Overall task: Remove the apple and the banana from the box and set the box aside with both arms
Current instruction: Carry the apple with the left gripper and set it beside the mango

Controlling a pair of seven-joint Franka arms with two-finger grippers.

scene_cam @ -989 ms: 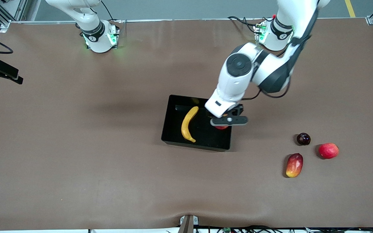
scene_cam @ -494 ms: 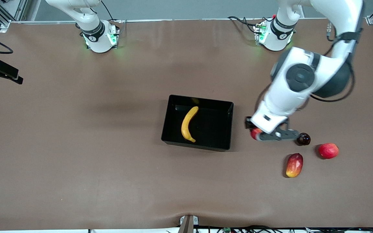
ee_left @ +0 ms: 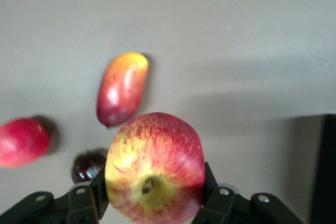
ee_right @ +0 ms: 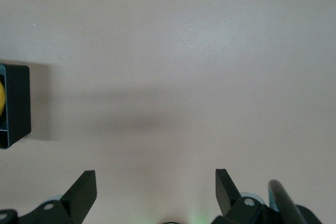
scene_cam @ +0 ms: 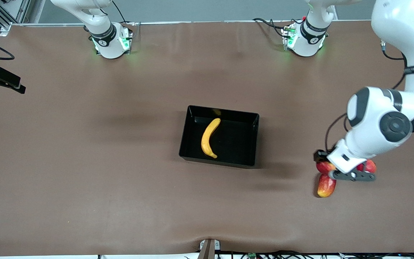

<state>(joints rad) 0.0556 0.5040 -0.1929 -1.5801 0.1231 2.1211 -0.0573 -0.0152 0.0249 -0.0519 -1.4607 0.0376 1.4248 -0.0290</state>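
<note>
Front view: box (scene_cam: 253,140) at mid-table, banana (scene_cam: 208,137) lying inside it. Left gripper (scene_cam: 350,175) up in the air over the right part of the table at the left arm's end, clamped on the apple (scene_cam: 324,167), over the mango (scene_cam: 326,186) and round red fruit (scene_cam: 370,166).

Left wrist view: apple (ee_left: 155,168) pinched between both fingers (ee_left: 84,203), stem dimple toward the camera; mango (ee_left: 122,88), red fruit (ee_left: 23,141) and a dark fruit (ee_left: 88,164) below on the table.

Right wrist view: right gripper (ee_right: 156,192) spread wide, holding nothing, waiting over bare table (ee_right: 184,66); box corner (ee_right: 16,106) at the picture's edge.
</note>
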